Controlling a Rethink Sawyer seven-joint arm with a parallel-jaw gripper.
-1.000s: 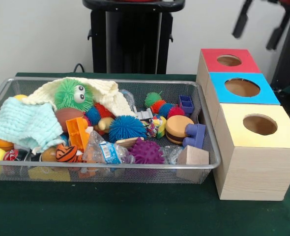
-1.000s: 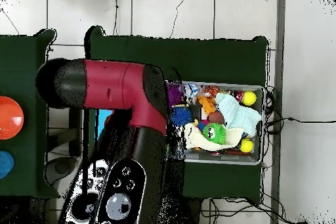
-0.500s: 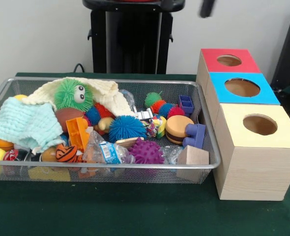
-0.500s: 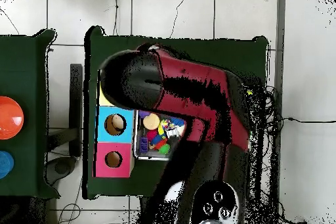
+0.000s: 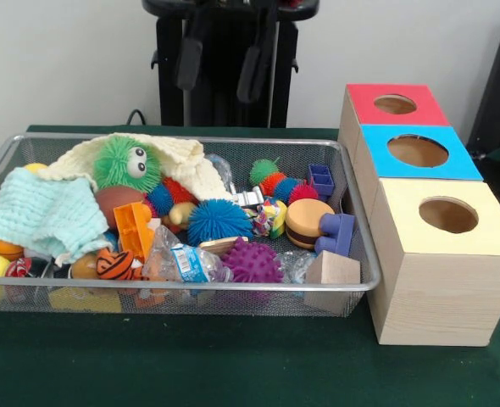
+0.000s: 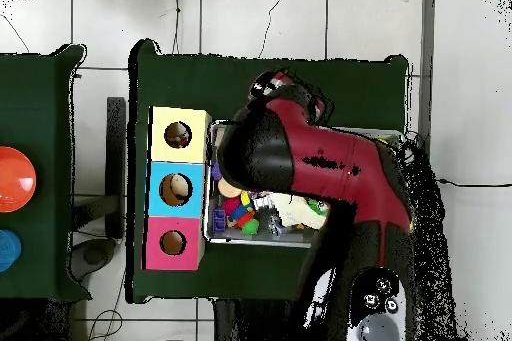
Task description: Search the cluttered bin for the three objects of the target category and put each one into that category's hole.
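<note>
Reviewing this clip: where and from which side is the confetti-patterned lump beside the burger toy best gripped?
Probably from straight above, closing across the confetti lump at its exposed top. It sits wedged between the blue spiky ball and the burger toy, so side approaches look blocked. The tool hangs well above the bin, fingers apart.

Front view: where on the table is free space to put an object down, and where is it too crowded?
Free: the green cloth strip before the bin and the yellow-topped box. A narrow gap also runs between bin and boxes. Crowded: the bin's inside, toys and cloths piled edge to edge. The gripper hangs open above its far rim.
</note>
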